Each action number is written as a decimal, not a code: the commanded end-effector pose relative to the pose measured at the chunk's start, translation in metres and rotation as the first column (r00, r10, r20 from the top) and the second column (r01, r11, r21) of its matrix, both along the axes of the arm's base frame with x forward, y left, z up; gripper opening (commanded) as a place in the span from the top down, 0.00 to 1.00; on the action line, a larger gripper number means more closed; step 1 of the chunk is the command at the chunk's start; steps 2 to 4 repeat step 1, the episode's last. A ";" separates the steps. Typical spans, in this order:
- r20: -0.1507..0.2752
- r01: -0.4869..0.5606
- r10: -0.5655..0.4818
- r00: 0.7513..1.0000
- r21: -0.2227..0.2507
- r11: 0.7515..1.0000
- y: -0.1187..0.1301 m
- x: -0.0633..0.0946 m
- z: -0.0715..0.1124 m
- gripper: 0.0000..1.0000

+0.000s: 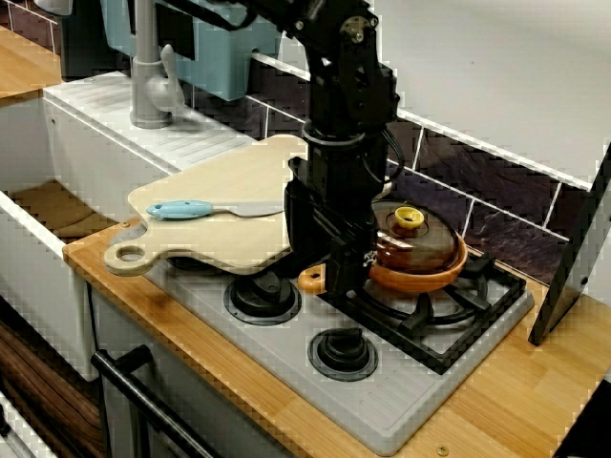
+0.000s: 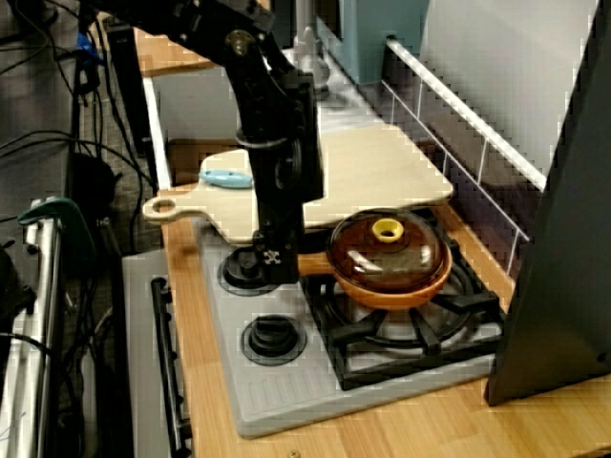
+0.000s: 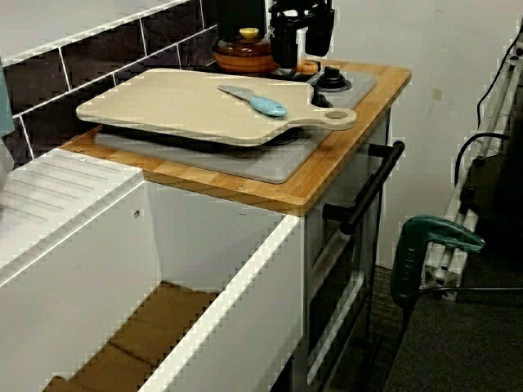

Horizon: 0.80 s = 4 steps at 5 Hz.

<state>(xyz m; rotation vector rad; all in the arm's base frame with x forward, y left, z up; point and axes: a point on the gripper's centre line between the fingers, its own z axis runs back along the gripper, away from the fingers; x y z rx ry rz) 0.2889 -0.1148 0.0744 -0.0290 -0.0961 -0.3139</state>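
Reaching down from above, the arm (image 1: 344, 86) is held close to vertical over the hob (image 1: 286, 367), with its wrist straight and the gripper (image 1: 334, 281) lowered to the level of the pan handle (image 1: 310, 280). In the view from the front, the orange tip of the handle is seen protruding just beside the black fingers. In the view from the far side, the handle (image 2: 313, 263) is seen running from the pan (image 2: 396, 286) straight into the gripper (image 2: 275, 260). Whether the fingers are clamped on the handle or merely stand about it cannot be told from any view.

The pan (image 1: 420, 279) is seated on the black grate (image 1: 449, 320) toward the back edge of the hob, near the tiled wall. It is covered by a brown lid (image 1: 430, 246) with a yellow knob (image 1: 409, 218). Its handle is directed toward the hob's front edge, where two dials (image 1: 260, 296) are set.

A board (image 1: 239, 181) is laid over the other end of the hob, its holed grip overhanging the front edge. A knife (image 1: 181, 209) with a blue grip is lying on the board. In the view from the sink end, the gripper (image 3: 298, 49) is seen beyond the board (image 3: 180, 106), and its jaws are largely hidden.
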 end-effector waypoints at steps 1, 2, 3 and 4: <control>0.044 -0.021 0.020 0.999 0.016 1.000 -0.003 0.010 0.000 0.00; 0.044 -0.021 0.020 0.999 0.016 1.000 -0.003 0.010 0.000 0.00; 0.044 -0.021 0.020 0.999 0.016 1.000 -0.003 0.010 0.000 0.00; 0.044 -0.021 0.020 0.999 0.016 1.000 -0.003 0.010 0.000 0.00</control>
